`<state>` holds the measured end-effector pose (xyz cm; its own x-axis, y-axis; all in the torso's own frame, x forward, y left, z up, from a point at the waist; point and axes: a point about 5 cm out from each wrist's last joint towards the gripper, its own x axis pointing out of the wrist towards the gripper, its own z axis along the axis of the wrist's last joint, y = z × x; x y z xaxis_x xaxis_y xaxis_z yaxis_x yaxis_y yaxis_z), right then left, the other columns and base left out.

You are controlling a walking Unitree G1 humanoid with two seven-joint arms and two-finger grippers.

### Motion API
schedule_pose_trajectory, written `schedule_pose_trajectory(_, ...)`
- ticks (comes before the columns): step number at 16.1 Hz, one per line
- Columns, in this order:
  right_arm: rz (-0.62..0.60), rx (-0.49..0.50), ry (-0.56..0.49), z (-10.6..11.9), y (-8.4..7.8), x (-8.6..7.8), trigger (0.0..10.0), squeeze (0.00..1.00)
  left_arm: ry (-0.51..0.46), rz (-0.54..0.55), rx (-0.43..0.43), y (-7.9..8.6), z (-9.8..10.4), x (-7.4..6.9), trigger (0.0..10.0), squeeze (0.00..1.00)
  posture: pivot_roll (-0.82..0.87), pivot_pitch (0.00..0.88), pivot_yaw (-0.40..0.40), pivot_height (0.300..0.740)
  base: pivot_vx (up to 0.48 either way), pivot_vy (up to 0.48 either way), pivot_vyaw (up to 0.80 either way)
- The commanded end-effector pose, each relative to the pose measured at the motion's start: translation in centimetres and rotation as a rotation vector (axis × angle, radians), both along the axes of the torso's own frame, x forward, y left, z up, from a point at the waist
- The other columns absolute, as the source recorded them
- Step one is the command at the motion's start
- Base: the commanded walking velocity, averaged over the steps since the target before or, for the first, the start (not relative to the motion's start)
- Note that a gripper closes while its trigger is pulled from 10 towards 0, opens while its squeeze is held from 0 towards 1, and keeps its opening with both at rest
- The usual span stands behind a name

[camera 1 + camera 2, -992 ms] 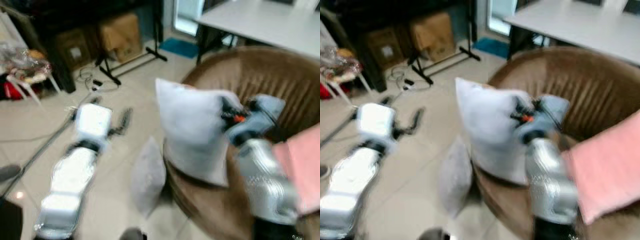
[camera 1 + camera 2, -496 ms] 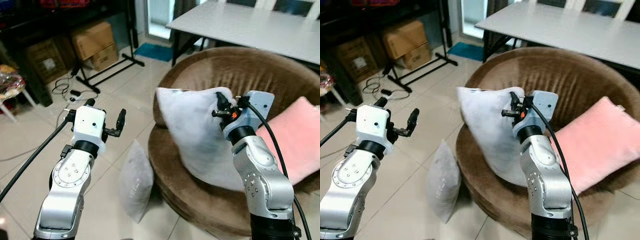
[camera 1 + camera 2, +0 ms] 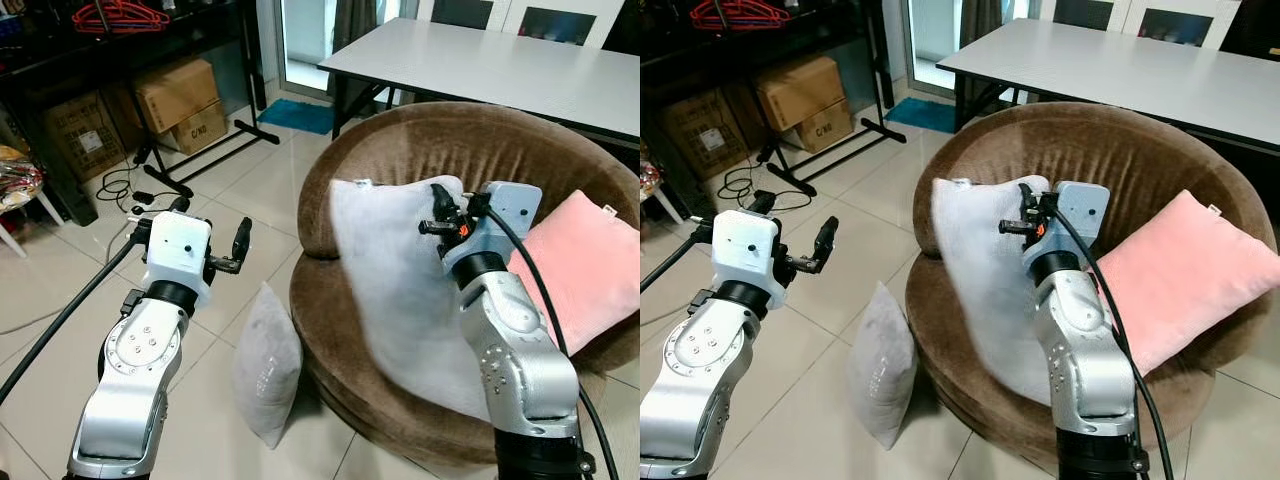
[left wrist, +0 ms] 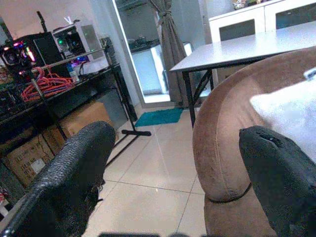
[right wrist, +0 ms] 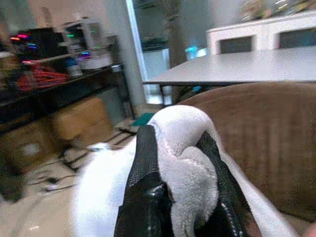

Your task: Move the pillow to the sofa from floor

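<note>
You are most of the way through, by the look of it; the white pillow [image 3: 400,290] is off the floor and hangs over the seat of the round brown sofa [image 3: 470,150], its lower edge seeming to rest on the seat cushion, though you cannot tell how much of its weight the sofa already carries; what is left, as I judge it, is to lower it the rest of the way, let go, and draw the arm clear.

Your right gripper [image 3: 437,212] is clamped on the pillow's upper corner; in the right wrist view the two black fingers [image 5: 146,163] pinch a bulge of white fabric between them, nearly closed, with the sofa's backrest just behind; the pillow leans against the inside of the sofa rather than lying flat.

Your left gripper [image 3: 210,245] is raised over the tiled floor [image 3: 60,300], well apart from the sofa; its fingers [image 4: 74,173] stand wide apart and hold nothing.

Note a second, grey pillow [image 3: 266,365] on the floor, propped on edge just beside the sofa's base; a pink pillow [image 3: 590,270] already lies on the seat on the right side; a white table [image 3: 500,60] stands behind the sofa.
</note>
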<state>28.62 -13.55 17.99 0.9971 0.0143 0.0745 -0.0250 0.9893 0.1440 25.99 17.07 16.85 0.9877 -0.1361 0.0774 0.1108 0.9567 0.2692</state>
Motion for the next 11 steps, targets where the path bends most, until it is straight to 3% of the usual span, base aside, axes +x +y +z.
schedule_pose_trajectory(1, -0.024, -0.017, -0.058, 0.9, 0.2, 0.14, 10.0, 0.0, -0.009, 0.004, 0.005, 0.01, 0.2, 0.09, 10.0, 0.0, -0.02, 0.0, 0.037, 0.74, 0.0, 0.0, 0.0)
schedule_pose_trajectory(7, -0.02, -0.031, -0.037, 0.48, 0.44, 0.33, 10.0, 0.0, -0.009, 0.003, 0.002, -0.06, 0.18, 0.02, 10.0, 0.0, -0.02, 0.0, 0.033, 0.74, 0.0, 0.0, 0.0)
schedule_pose_trajectory(9, -0.01, 0.013, -0.035, 0.34, 0.3, 0.29, 10.0, 0.0, -0.009, 0.004, 0.001, -0.06, 0.14, -0.04, 10.0, 0.0, -0.02, 0.0, 0.033, 0.74, 0.0, 0.0, 0.0)
schedule_pose_trajectory(11, 0.096, 0.136, -0.03, 0.26, 0.3, -0.15, 10.0, 0.0, -0.01, 0.004, 0.002, -0.01, 0.14, -0.12, 10.0, 0.0, -0.02, 0.0, 0.031, 0.74, 0.0, 0.0, 0.0)
